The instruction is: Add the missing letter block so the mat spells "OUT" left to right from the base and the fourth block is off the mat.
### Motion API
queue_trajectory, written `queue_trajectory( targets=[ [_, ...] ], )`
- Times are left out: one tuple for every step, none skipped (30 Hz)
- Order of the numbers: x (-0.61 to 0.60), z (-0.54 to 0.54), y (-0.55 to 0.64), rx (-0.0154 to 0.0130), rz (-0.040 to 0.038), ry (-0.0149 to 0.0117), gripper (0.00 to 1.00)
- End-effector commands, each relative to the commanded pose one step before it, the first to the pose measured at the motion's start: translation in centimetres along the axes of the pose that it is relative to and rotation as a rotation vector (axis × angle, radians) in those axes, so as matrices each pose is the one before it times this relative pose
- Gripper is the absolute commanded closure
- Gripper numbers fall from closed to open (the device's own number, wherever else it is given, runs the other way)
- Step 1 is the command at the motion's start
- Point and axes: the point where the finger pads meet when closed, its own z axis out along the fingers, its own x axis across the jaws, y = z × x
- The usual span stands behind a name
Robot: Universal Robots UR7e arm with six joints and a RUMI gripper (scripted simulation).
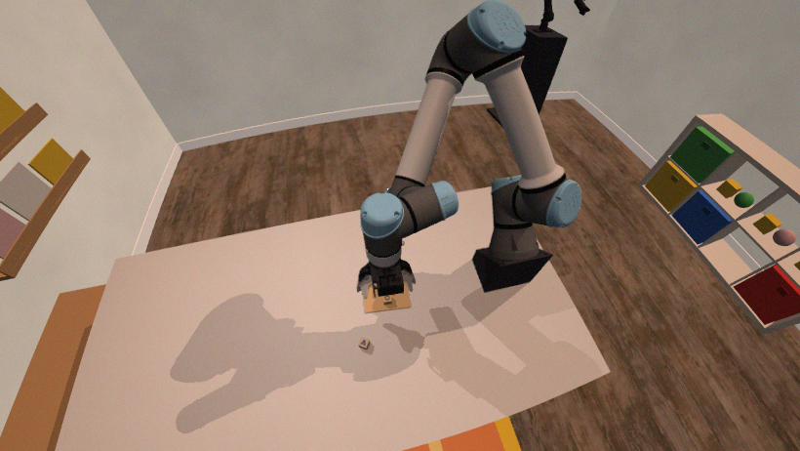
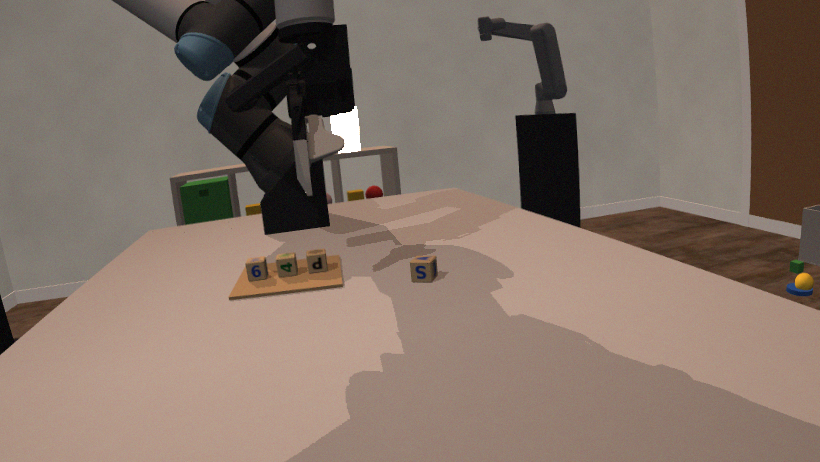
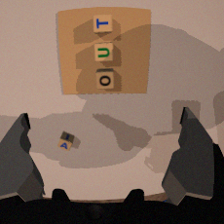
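Note:
A tan mat lies on the table and carries three wooden blocks in a straight row. In the wrist view their tops read T [image 3: 102,22], U [image 3: 103,53] and O [image 3: 106,79]. The mat also shows in the exterior view [image 2: 286,279], where the blocks' sides show 6 [image 2: 256,268], 4 [image 2: 286,264] and d [image 2: 316,261]. A fourth block with A on top [image 3: 67,141] lies off the mat on the table; it also shows in the top view [image 1: 365,343] and the exterior view [image 2: 422,268]. My gripper [image 3: 103,111] is open and empty, raised above the mat [image 1: 381,302].
The arm's black base [image 1: 510,267] stands on the table behind the mat. A shelf with coloured bins [image 1: 733,218] stands to the right on the floor. A second arm on a black pedestal [image 2: 548,163] stands beyond the table.

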Motion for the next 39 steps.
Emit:
queue_trajectory(
  targets=[
    [-0.028, -0.089, 0.003, -0.00027, 0.00033, -0.00097, 0.0],
    [0.0, -0.081, 0.0, 0.0, 0.0, 0.0, 0.0],
    [0.0, -0.124, 0.0, 0.0, 0.0, 0.0, 0.0],
    [0.001, -0.172, 0.0, 0.0, 0.0, 0.0, 0.0],
    [-0.001, -0.223, 0.0, 0.0, 0.0, 0.0, 0.0],
    [0.001, -0.274, 0.0, 0.0, 0.0, 0.0, 0.0],
    [-0.001, -0.324, 0.0, 0.0, 0.0, 0.0, 0.0],
    [0.0, -0.371, 0.0, 0.0, 0.0, 0.0, 0.0],
    [0.0, -0.414, 0.0, 0.0, 0.0, 0.0, 0.0],
    [0.0, -0.452, 0.0, 0.0, 0.0, 0.0, 0.0],
    [0.0, -0.485, 0.0, 0.0, 0.0, 0.0, 0.0],
    [0.0, -0.51, 0.0, 0.0, 0.0, 0.0, 0.0],
    [0.0, -0.527, 0.0, 0.0, 0.0, 0.0, 0.0],
    [0.0, -0.536, 0.0, 0.0, 0.0, 0.0, 0.0],
    [0.0, -0.536, 0.0, 0.0, 0.0, 0.0, 0.0],
    [0.0, -0.527, 0.0, 0.0, 0.0, 0.0, 0.0],
    [0.0, 0.0, 0.0, 0.0, 0.0, 0.0, 0.0],
    [0.0, 0.0, 0.0, 0.0, 0.0, 0.0, 0.0],
    [0.0, -0.51, 0.0, 0.0, 0.0, 0.0, 0.0],
    [0.0, -0.483, 0.0, 0.0, 0.0, 0.0, 0.0],
    [0.0, -0.449, 0.0, 0.0, 0.0, 0.0, 0.0],
    [0.0, -0.407, 0.0, 0.0, 0.0, 0.0, 0.0],
    [0.0, -0.359, 0.0, 0.0, 0.0, 0.0, 0.0],
    [0.0, -0.307, 0.0, 0.0, 0.0, 0.0, 0.0],
    [0.001, -0.252, -0.001, 0.0, 0.0, 0.0, 0.0],
    [-0.001, -0.196, 0.001, 0.0, 0.0, 0.0, 0.0],
    [0.0, -0.142, 0.0, 0.0, 0.0, 0.0, 0.0],
    [0.0, -0.093, 0.0, 0.0, 0.0, 0.0, 0.0],
    [0.0, -0.051, 0.0, 0.0, 0.0, 0.0, 0.0],
    [0.0, -0.02, 0.0, 0.0, 0.0, 0.0, 0.0],
    [0.0, -0.003, 0.0, 0.0, 0.0, 0.0, 0.0],
    [0.0, 0.0, 0.0, 0.0, 0.0, 0.0, 0.0],
    [0.0, 0.0, 0.0, 0.0, 0.0, 0.0, 0.0],
    [0.0, 0.0, 0.0, 0.0, 0.0, 0.0, 0.0],
    [0.0, 0.0, 0.0, 0.0, 0.0, 0.0, 0.0],
    [0.0, 0.0, 0.0, 0.0, 0.0, 0.0, 0.0],
    [0.0, 0.0, 0.0, 0.0, 0.0, 0.0, 0.0],
    [0.0, 0.0, 0.0, 0.0, 0.0, 0.0, 0.0],
    [0.0, 0.0, 0.0, 0.0, 0.0, 0.0, 0.0]
  ],
)
